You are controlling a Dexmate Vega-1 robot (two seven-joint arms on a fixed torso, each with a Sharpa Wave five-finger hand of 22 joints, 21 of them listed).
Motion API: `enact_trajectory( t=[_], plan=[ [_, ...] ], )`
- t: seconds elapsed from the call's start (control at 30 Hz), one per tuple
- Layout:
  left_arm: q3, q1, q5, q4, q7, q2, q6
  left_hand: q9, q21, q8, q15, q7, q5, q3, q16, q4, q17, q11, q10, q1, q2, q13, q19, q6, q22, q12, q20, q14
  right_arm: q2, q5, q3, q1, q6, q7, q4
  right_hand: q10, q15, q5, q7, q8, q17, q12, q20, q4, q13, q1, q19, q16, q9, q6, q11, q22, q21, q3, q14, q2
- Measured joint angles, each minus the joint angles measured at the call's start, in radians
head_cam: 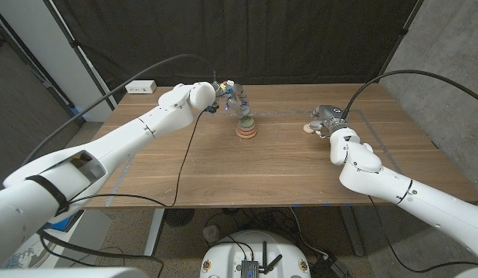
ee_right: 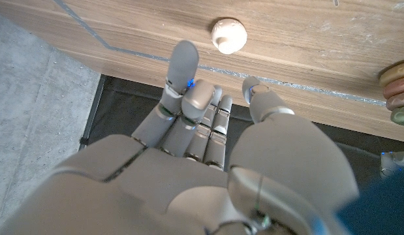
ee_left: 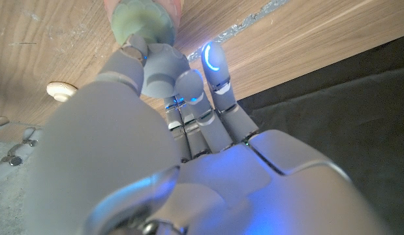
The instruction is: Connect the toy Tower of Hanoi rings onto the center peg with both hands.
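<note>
A stack of rings (head_cam: 246, 131) stands on the table's far middle, with a green ring (head_cam: 246, 121) on top. My left hand (head_cam: 232, 96) hangs over the stack from the left. In the left wrist view its thumb and a finger (ee_left: 131, 51) pinch a blue-grey piece just above the green ring (ee_left: 140, 19), and the other fingers point past it. A small cream ring (head_cam: 308, 128) lies on the table to the right. My right hand (head_cam: 328, 119) hovers just beside it, fingers apart and holding nothing; the cream ring (ee_right: 228, 34) lies past its fingertips (ee_right: 182, 57).
A white power strip (head_cam: 141, 87) lies at the table's far left corner. Tape lines (head_cam: 289, 113) run across the table behind the stack. A black cable (head_cam: 184, 166) trails from my left arm over the near table. A dark curtain hangs behind.
</note>
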Motion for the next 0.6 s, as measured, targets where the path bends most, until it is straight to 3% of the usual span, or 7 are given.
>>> enact_trajectory(
  t=[0.6],
  plan=[
    [0.031,-0.019,-0.008,0.072,0.002,-0.035,-0.025,0.0,0.0,-0.001,0.0,-0.005,0.0,0.0,-0.007,0.0,-0.002,0.001,0.007,-0.004,-0.004,0.0,0.002,0.005,0.0,0.0,0.002,0.0,0.002,0.004,-0.007,0.012,0.005,0.001,0.009,0.005,0.0,0.0,0.005,0.0,0.001,0.0,0.0,0.0,0.0,0.0,0.0,0.0,0.0,0.005,0.005,0.0,0.0,0.0,0.0,0.0]
  ],
)
